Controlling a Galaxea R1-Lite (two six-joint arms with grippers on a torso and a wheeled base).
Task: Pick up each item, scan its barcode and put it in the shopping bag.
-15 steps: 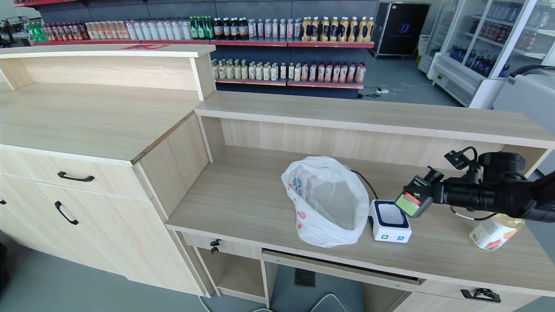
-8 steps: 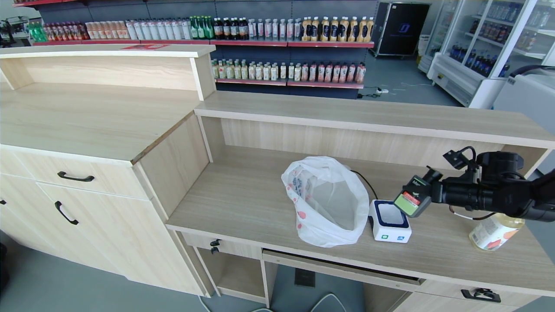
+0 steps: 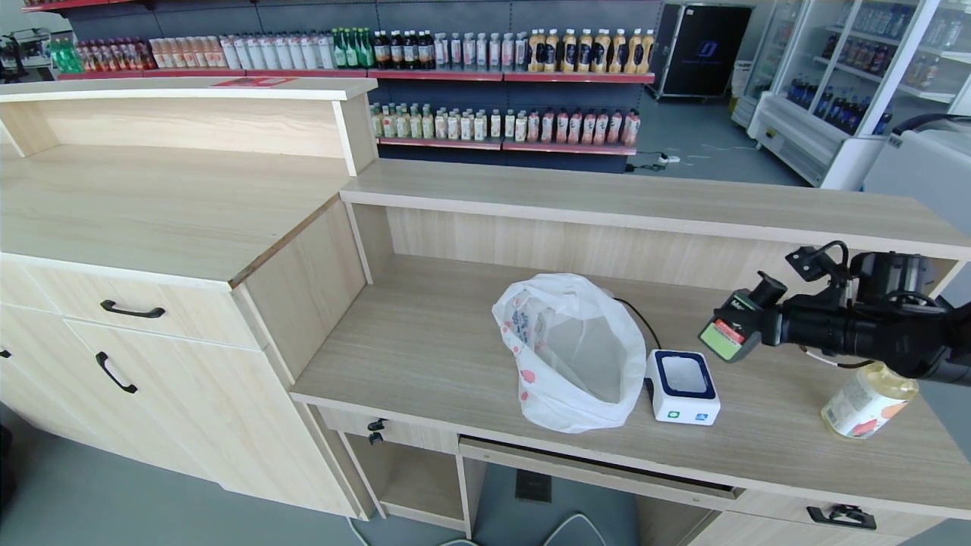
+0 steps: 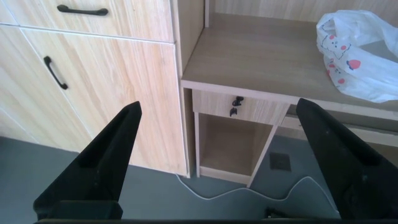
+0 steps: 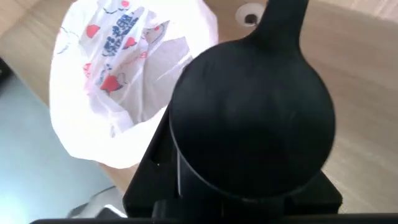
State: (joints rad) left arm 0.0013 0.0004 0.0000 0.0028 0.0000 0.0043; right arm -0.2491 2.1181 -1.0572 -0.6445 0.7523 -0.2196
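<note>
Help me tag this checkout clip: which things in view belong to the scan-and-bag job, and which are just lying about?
Job:
green-labelled item, held in the right claw
scanner
shopping bag
bottle on the counter, probably next

Just about:
drinks shelves
glass-door fridges
cupboard drawers

Bright even daylight, soft faint shadows, wide-angle bowed edges

Behind the wooden bench (image 3: 425,341), red shelves (image 3: 576,76) carry rows of bottled drinks (image 3: 501,125); glass-door coolers (image 3: 842,83) stand to the right, black-handled drawers (image 3: 152,311) on the left.
</note>
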